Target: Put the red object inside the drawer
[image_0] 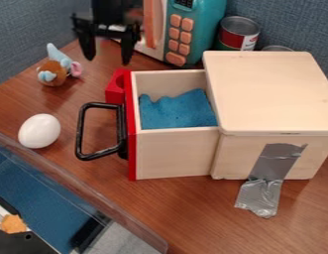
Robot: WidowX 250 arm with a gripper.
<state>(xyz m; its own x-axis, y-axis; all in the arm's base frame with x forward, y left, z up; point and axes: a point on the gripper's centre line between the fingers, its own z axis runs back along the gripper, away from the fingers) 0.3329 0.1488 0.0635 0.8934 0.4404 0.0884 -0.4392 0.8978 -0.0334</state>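
open drawer (173, 155) holds what looks like blue cloth (177, 112); red object (114, 88) just outside; gripper (108, 57) spread wide.

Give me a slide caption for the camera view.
Open wooden drawer with blue material inside, a red object by its front, and the open black tool above the table.

The tabletop (186, 213) is viewed by one fixed camera, set above it and tilted down at a slant towards the blue partition (292, 22) behind. The wooden box (269, 89) is seen fairly close, from above and from one side, so that the open drawer (174, 154) is looked into. The tabletop's near edge is taken in at lower left.
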